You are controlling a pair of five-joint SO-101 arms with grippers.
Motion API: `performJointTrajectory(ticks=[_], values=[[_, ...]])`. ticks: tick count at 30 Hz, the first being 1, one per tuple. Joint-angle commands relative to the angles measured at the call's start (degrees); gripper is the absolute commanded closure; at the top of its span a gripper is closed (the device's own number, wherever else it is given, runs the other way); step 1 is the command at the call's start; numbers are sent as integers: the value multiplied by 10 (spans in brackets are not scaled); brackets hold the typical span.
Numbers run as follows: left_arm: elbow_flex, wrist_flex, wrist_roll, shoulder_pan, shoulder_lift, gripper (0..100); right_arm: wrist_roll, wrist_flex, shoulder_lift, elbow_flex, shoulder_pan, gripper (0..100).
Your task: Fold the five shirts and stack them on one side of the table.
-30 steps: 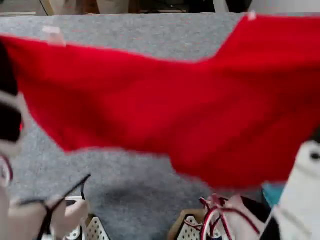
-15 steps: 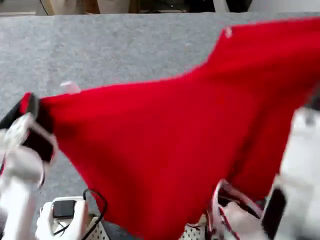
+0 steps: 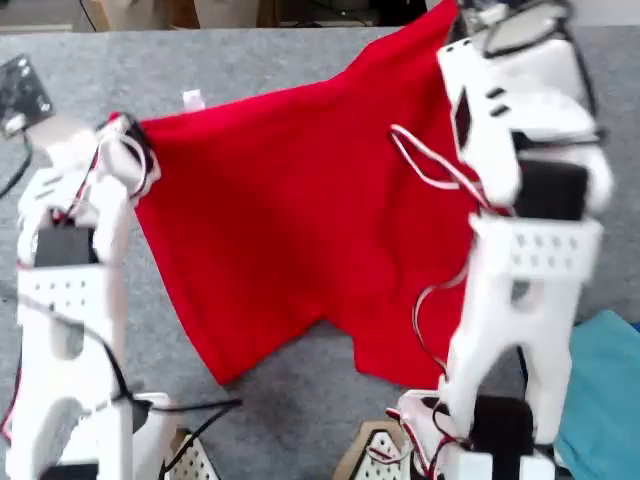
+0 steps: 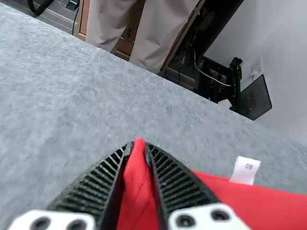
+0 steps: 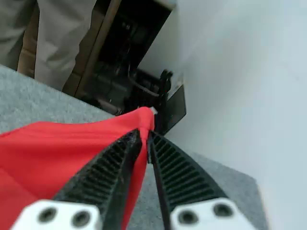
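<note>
From above: red shirt (image 3: 290, 230) spread wide over the grey table (image 3: 250, 70), raised at two corners. At the left-hand corner, left gripper (image 3: 128, 158), closed on the cloth, with the white left arm (image 3: 65, 290) below it. On the other side, right arm (image 3: 520, 220), bulky and close to the camera, covering a long strip of the fabric and hiding the grip at the far top corner. Small white tag (image 3: 192, 99) poking up from the shirt's top edge, just beside the left gripper. Hard to tell whether the lower hem touches the table or hangs just above it. Teal cloth (image 3: 605, 380) at the right edge, cut off by the frame and partly behind the right arm.

From the left wrist: left gripper (image 4: 138, 152) with ribbed black jaws pressed shut on a thin ridge of the red shirt (image 4: 249, 206). Most of the garment out of frame. White tag (image 4: 245, 170) standing up nearby, its print too small to matter. Bare grey table (image 4: 72, 96) beyond.

From the right wrist: right gripper (image 5: 144, 139) pinched closed on a peak of the red shirt (image 5: 57, 148), a tip of cloth showing past the fingertips. Remainder of the shirt sloping away and cut off by the frame edge. Strip of table (image 5: 29, 91) behind it.
</note>
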Motion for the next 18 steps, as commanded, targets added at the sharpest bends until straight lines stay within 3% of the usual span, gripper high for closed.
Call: performJointTrajectory(ticks=[1,5,11,18], values=[[-99,-69,1,-7,134,982,-1,-71,51,5,-7,994],[-251,-39,1,-8,267,982,-31,-76,145,-79,3,994],[-486,24,16,-9,430,982,-75,-62,343,-315,16,994],[-706,175,18,-10,572,982,-94,119,509,-596,13,994]])
